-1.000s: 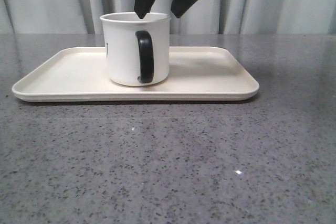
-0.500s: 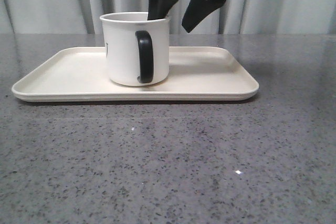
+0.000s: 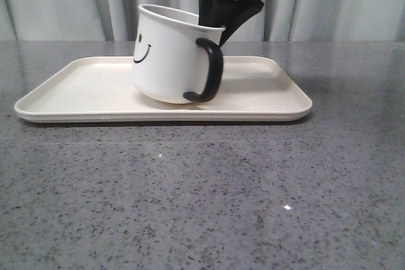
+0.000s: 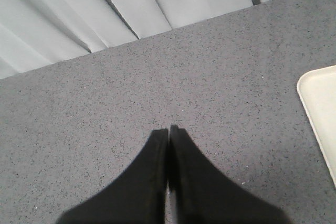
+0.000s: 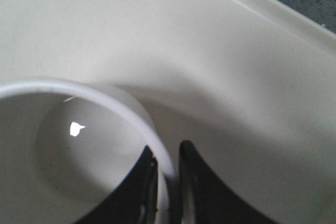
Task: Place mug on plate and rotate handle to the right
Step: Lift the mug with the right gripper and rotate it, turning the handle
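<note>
Item: mug (image 3: 172, 55), white, smiley print, standing on the plate (image 3: 82, 93) directly below the right gripper (image 3: 218, 22). Grip: the right gripper is clamped on the mug's rim, one finger inside the bowl and one outside, as the right wrist view shows, with the thin white wall (image 5: 152, 140) pinched between the two dark fingers (image 5: 202, 182); a rim pinch appears chosen because it leaves the body free to pivot beneath the claw. Attitude: the mug is tilted, not upright; the rim edge under the claw sits lower and the opposite edge rides higher, so its long axis leans away from vertical, the mouth tipped toward the gripper side. The base seems to bear on the plate along one edge only, though contact there is hard to confirm. Handle (image 3: 209, 71): black loop, just below and beside the claw, pointing toward the robot's right and slightly forward; judged close to the required heading, with the mug not yet set flat. Left gripper (image 4: 168, 135): closed on nothing, fingertips together, held over bare grey table (image 4: 105, 103) with only a corner of the plate (image 4: 320, 108) at its side, well apart from the mug and evidently parked clear of the work.
</note>
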You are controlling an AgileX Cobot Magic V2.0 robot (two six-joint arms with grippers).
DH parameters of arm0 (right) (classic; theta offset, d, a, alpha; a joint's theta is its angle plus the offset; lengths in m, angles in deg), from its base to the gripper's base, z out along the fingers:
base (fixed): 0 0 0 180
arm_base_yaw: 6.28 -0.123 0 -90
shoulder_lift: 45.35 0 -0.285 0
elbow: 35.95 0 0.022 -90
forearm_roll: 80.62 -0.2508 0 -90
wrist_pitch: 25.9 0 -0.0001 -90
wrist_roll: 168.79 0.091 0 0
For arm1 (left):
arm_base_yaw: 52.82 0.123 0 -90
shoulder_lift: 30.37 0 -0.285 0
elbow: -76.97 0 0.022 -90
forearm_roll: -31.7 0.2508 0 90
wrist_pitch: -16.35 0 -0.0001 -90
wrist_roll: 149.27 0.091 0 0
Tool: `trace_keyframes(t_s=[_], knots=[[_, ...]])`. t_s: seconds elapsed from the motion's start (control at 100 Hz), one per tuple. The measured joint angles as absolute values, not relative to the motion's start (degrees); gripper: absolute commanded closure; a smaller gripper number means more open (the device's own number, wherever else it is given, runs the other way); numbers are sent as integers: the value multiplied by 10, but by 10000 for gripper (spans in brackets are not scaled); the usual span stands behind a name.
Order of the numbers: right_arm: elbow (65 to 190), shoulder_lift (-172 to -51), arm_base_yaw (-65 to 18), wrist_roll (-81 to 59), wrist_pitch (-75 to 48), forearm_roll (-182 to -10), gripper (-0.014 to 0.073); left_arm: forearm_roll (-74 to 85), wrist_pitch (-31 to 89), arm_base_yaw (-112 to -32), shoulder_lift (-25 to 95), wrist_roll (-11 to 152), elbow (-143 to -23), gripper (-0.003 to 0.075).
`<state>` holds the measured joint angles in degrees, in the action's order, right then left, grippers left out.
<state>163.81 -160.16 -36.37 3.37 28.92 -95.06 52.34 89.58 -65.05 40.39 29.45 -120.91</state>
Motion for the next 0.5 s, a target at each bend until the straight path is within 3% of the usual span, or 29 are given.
trace_keyframes(t_s=[0.05,0.33,0.5], knots=[[1638,-1602,-364,35,288,-956,668,523,896,-651,404,295,-1209,740],[1664,-1603,-364,14,295,-956,660,523,896,-651,404,295,-1209,740],[1773,-1603,-364,-55,342,-955,657,523,896,-651,404,295,-1209,740]])
